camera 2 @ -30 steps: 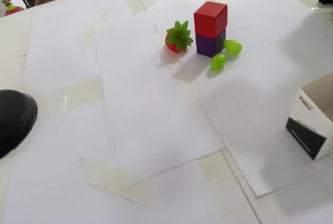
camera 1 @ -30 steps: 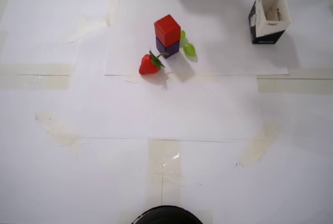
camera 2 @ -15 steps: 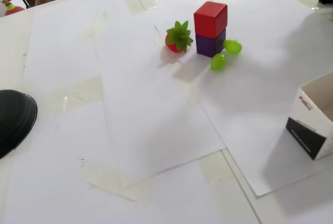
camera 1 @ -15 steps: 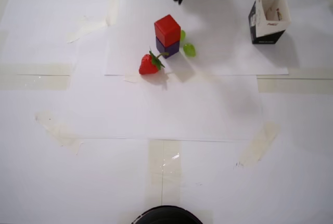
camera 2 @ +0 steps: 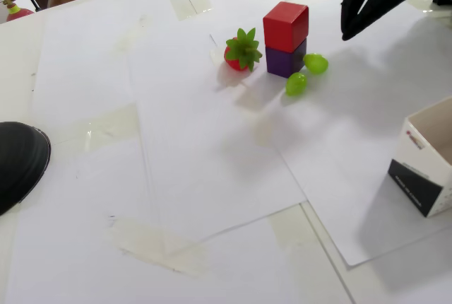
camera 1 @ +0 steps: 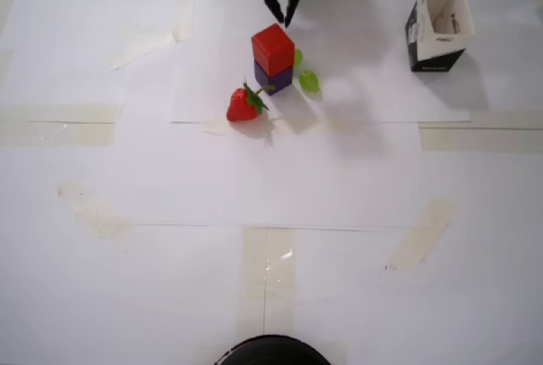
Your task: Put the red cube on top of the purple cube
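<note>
Fingers only: the hand (camera 1: 281,17) enters the overhead view from the top edge, its arm cut off, the two dark tips spread a little with nothing between them. Just below those tips in that view sits the red cube (camera 1: 272,48), resting squarely on the purple cube (camera 1: 275,76), whose top is hidden and only its lower side shows. Two green grapes (camera 2: 305,73) lie touching that stack, and a strawberry (camera 1: 244,103) sits beyond it from the hand. Off to the right in the overhead view, well apart, a black-and-white paper box (camera 1: 437,29) stands open; nothing can be made out inside. Farther still, the white paper-covered tabletop (camera 1: 339,280) lies bare to the bottom edge, where a dark round object (camera 1: 271,351) is cut off.
</note>
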Motion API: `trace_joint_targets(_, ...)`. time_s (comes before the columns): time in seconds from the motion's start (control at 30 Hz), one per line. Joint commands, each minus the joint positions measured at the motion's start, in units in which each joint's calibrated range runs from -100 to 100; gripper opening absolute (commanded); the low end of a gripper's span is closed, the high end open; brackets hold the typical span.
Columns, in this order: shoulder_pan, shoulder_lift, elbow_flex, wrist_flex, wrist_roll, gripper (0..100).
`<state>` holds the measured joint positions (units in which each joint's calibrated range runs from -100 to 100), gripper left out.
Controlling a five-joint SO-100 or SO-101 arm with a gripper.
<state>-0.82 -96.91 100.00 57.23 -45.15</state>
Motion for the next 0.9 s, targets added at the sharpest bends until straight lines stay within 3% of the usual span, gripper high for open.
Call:
trace_joint_targets(0.0,0.38,-0.77,0.0,-0.13,0.73,0)
trace_joint_targets(0.87,0.16,-0.77,0.0,-0.37,1.03,0)
